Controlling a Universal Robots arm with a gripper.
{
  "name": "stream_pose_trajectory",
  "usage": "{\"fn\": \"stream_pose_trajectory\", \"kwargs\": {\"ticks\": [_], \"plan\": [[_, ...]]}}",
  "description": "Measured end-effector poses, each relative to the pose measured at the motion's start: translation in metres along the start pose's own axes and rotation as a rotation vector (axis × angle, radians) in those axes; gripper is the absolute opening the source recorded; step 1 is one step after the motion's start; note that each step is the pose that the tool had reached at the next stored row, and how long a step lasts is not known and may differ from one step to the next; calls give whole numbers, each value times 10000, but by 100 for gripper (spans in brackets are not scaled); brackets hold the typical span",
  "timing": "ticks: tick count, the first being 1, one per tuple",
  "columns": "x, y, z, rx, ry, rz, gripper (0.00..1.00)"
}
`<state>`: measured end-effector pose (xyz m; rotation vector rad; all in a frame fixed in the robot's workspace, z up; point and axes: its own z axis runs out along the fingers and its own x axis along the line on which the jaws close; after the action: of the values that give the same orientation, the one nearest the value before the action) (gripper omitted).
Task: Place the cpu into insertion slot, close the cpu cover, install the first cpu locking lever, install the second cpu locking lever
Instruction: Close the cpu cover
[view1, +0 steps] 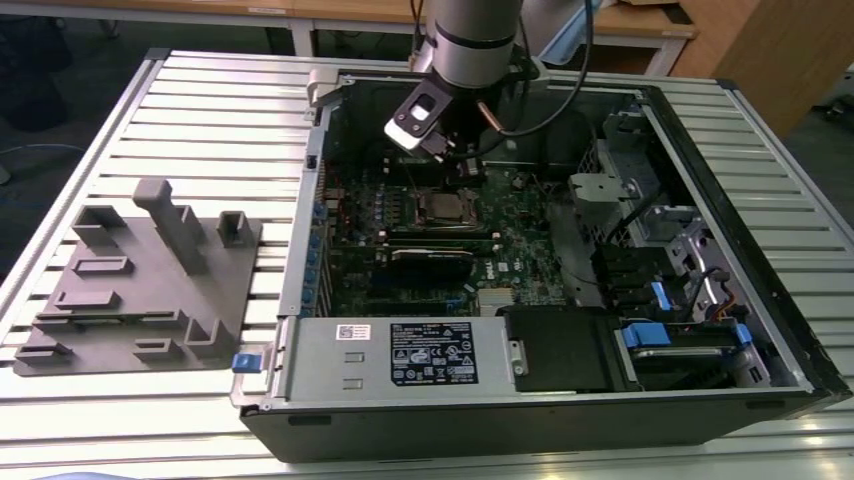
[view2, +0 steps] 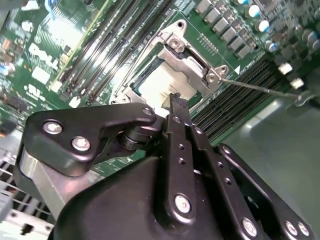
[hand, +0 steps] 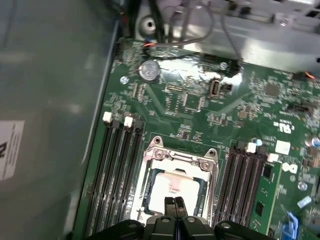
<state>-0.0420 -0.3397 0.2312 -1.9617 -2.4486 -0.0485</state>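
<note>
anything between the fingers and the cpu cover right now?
Nothing visible. In the first wrist view the gripper, fingers shut, hovers just over the cpu cover, tips above the cpu showing through its window; no cable or part crosses the gap. In the second wrist view a lever sticks out sideways, clear of the fingers.

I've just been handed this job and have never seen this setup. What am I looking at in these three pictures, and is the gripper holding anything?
One robot arm reaches into an open computer case lying on a slatted table. A grey fixture sits at the exterior view's left. That picture comes from a camera off the arm. Both wrist views come from cameras riding on the arm, looking past the gripper at the green board. The cpu lies in its socket, framed by the cpu cover. The gripper is shut over it, holding nothing I can see.
</note>
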Motion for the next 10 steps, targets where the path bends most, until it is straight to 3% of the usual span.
{"fn": "stream_pose_trajectory", "kwargs": {"ticks": [10], "plan": [[-1, 0, 19, 40, 37, -1763, 11]]}}
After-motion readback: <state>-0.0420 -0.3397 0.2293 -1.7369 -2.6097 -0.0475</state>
